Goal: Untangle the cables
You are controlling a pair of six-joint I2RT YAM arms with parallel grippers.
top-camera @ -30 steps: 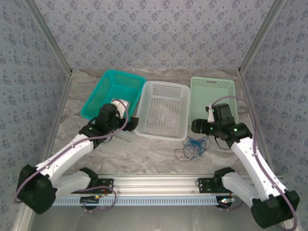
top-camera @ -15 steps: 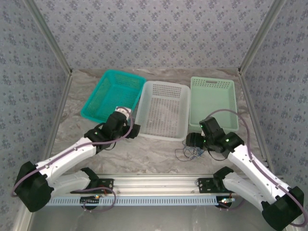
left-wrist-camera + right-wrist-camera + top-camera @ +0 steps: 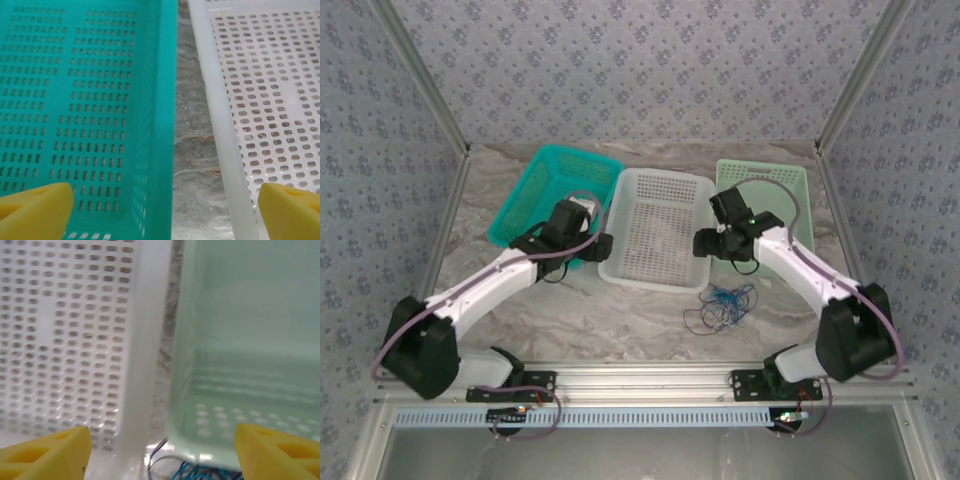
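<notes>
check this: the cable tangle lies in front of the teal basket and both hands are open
No: the cables lie in front of the right corner of the white basket, not the teal basket, per the top view. Left hand and right hand are open.

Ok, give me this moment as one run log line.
left gripper: open, empty | right gripper: open, empty | cables: tangled, on table, by green basket, not held
</notes>
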